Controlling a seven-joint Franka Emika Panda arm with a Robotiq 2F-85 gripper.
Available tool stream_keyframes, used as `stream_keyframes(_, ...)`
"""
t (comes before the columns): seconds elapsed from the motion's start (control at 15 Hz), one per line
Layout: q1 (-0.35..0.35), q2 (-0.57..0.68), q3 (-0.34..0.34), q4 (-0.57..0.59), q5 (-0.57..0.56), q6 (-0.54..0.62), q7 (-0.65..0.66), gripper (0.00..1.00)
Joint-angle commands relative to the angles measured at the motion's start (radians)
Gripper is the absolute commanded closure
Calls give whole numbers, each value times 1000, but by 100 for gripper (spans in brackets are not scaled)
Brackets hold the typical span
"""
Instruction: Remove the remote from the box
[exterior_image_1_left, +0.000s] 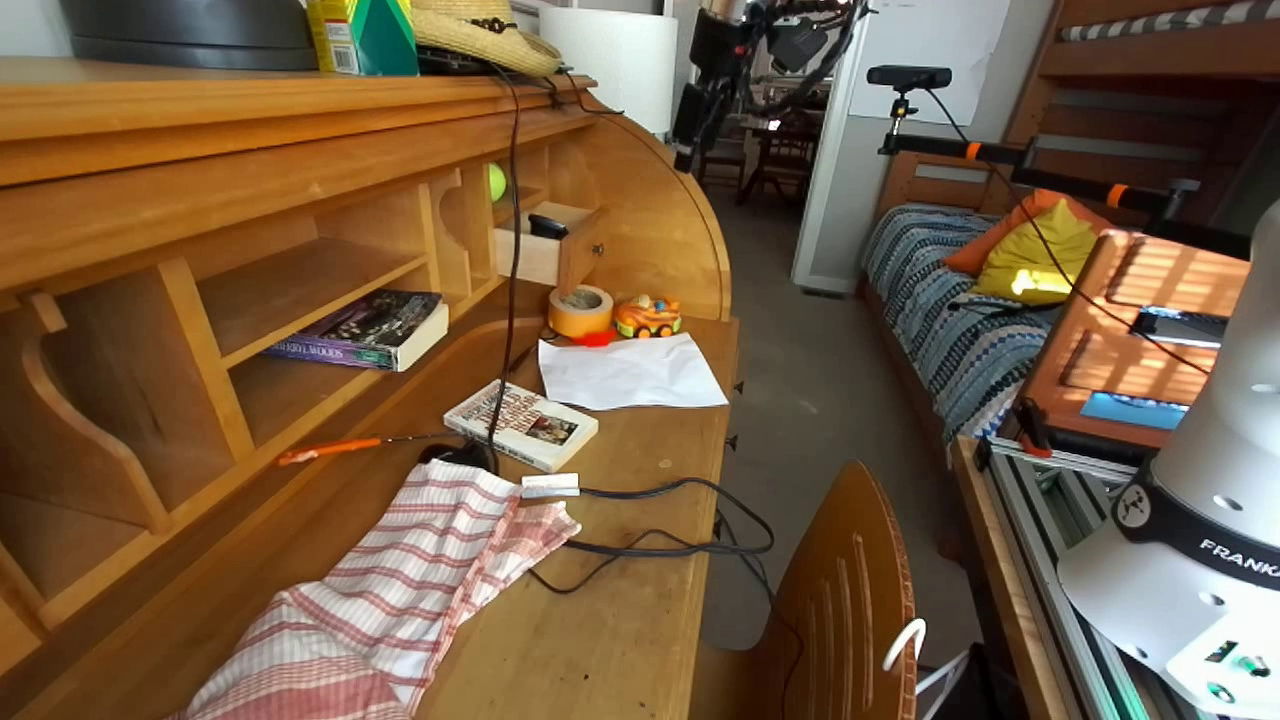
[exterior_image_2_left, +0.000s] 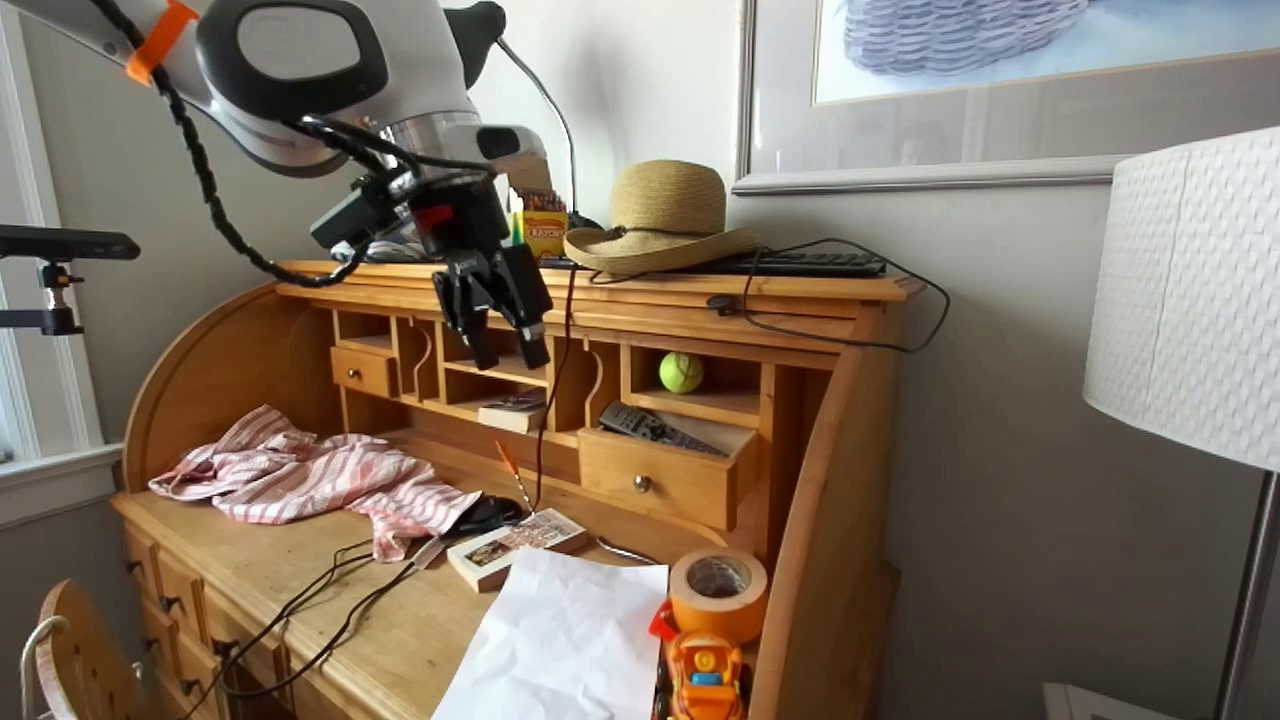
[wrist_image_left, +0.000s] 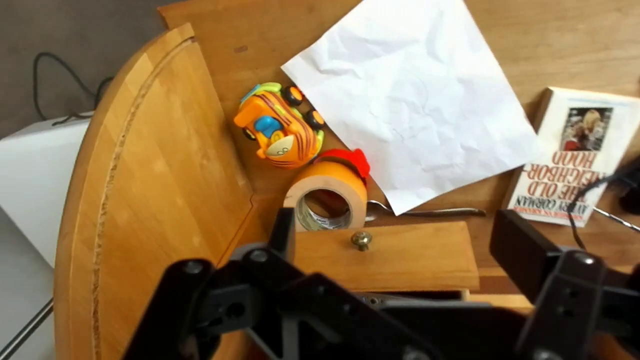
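Remote (exterior_image_2_left: 648, 425) lies tilted in the open drawer (exterior_image_2_left: 672, 486), judged to be the task's box; removal is not yet made. In an exterior view the jaws stand spread, holding nothing, above the tabletop (exterior_image_2_left: 260, 560). Hazard: a black cord (exterior_image_2_left: 568, 330) hangs near them as seen from here; a sideways move could snag it, though depth cannot be judged. A low approach could also strike the shelf (exterior_image_2_left: 720, 404) over the drawer's back. Of the three views, this alone shows the remote nearly whole.

In an exterior view, just one dark end of the remote shows above the drawer's pale side wall (exterior_image_1_left: 528, 258). Hazard: gripped by that raised end alone, it could swing and catch the rim. The robot's base (exterior_image_1_left: 1180, 500) appears only here; the jaws' spacing cannot be read from this side.

Wrist view: the jaws stand wide apart, with the drawer's knob (wrist_image_left: 361, 240) between them. Hazard: a straight descent short of the remote could press the drawer front or knock the tape roll (wrist_image_left: 330, 182). A grey sliver behind that front is probably the remote; the jaws' own black body hides the rest, so misalignment could go unnoticed. The title of the book (wrist_image_left: 570, 155) is legible here only.
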Motion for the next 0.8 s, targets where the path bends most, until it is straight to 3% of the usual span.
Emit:
stream_keyframes(0.0,-17,23,1,-109,-134,251,-30,0)
stream_keyframes(0.2,-18,54,2,-163,-143,413,-4,0)
stream_keyframes(0.33,-22,82,2,-151,-147,368,38,0)
stream_keyframes(0.4,-15,65,5,-146,-113,365,-9,0)
stream_keyframes(0.73,-15,92,7,-146,-115,387,7,0)
